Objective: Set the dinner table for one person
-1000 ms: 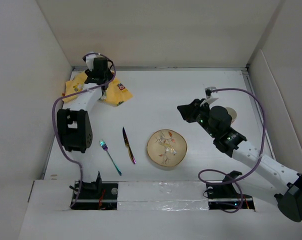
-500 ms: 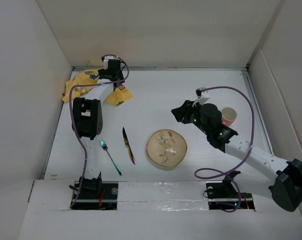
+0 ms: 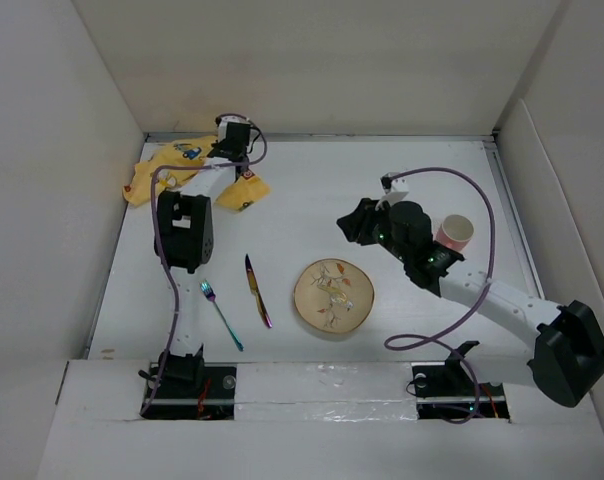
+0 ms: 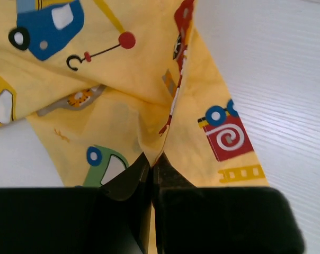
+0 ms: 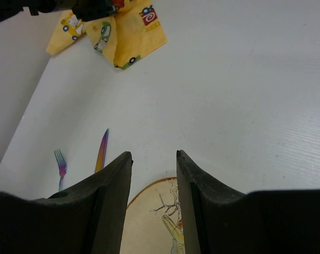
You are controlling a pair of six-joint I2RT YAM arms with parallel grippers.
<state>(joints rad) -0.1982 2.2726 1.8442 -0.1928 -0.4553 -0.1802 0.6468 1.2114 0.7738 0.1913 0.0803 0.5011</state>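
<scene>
Top external view, left to right: you find the placemat (image 3: 167, 162) bunched in the far-left corner of the dinner table (image 3: 312, 190). Its crumpled edge is close to the left wall panel (image 3: 52, 200) and the back panel (image 3: 322, 70).

The left gripper (image 3: 227, 153) is over the placemat's right portion. In the left wrist view its fingers (image 4: 123, 182) are clenched on a raised fold of the cloth (image 4: 149, 106), with no gap between them.

Nearer the arm bases, the fork (image 3: 220, 315) lies diagonally. The knife (image 3: 258, 291) lies just beside it to the right, roughly parallel and not touching. The plate (image 3: 333, 294) sits flat to the right of the knife, near it but apart.

The right gripper (image 3: 350, 222) hovers over bare surface beyond the plate. In the right wrist view its fingers (image 5: 115, 180) are spread and hold nothing; the plate's rim (image 5: 154, 182) shows between them.

The cup (image 3: 454, 233) stands just right of the right arm, partly hidden by it, toward the right wall panel (image 3: 572, 200).

You have broad bare table between the placemat and the right gripper, and along the far edge to the right corner.
</scene>
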